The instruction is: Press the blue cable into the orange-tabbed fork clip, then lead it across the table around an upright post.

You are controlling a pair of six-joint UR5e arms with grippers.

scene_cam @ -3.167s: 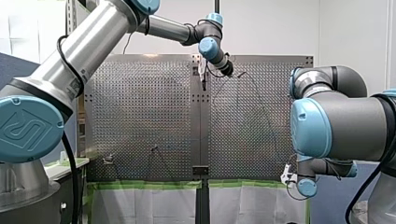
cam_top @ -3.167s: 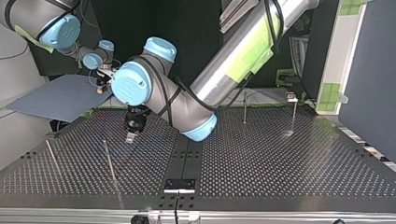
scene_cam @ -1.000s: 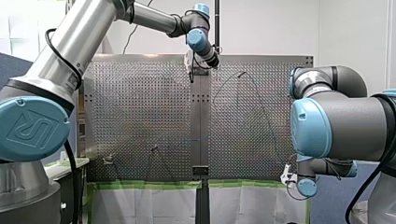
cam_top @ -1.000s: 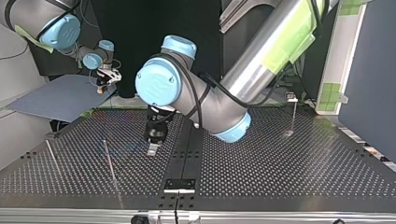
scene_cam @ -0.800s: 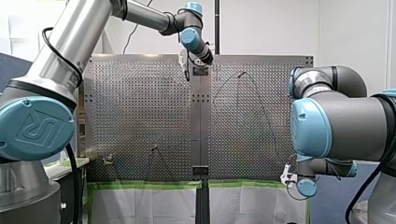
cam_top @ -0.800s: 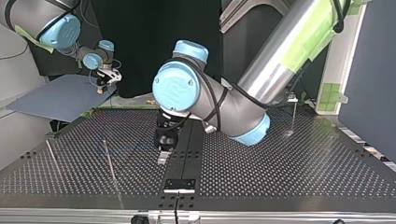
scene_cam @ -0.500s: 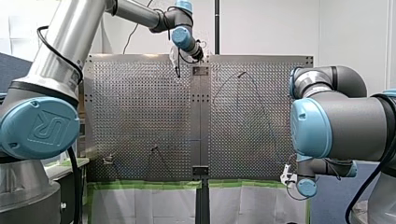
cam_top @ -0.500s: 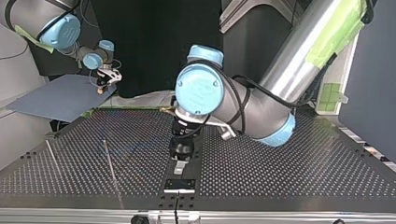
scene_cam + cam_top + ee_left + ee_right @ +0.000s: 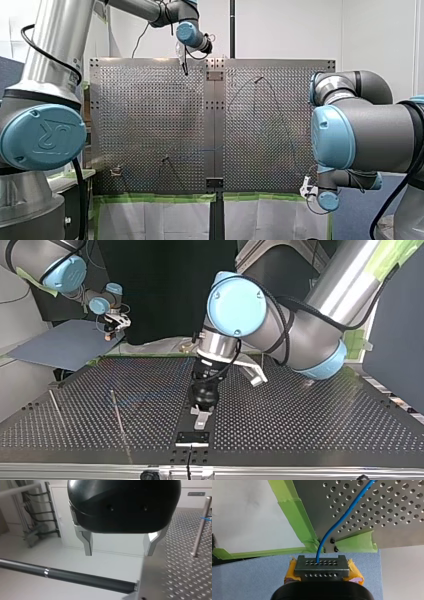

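Bench far edge, by middle seam: left pincer hangs released, metal fingers spread wide, gripping nothing. Upright post well off to its right. Off bench near right corner: right pincer, yellow pads clenched on blue cable end; cable climbs past green tape onto bench.

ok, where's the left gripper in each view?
Front view: left gripper near the top, just left of the centre seam.
Top view: left gripper mid-picture, over the centre seam.
Left wrist view: left gripper, open, empty.
Right wrist view: not in it; only the right gripper shut on the blue cable.
Landmark: the centre seam.
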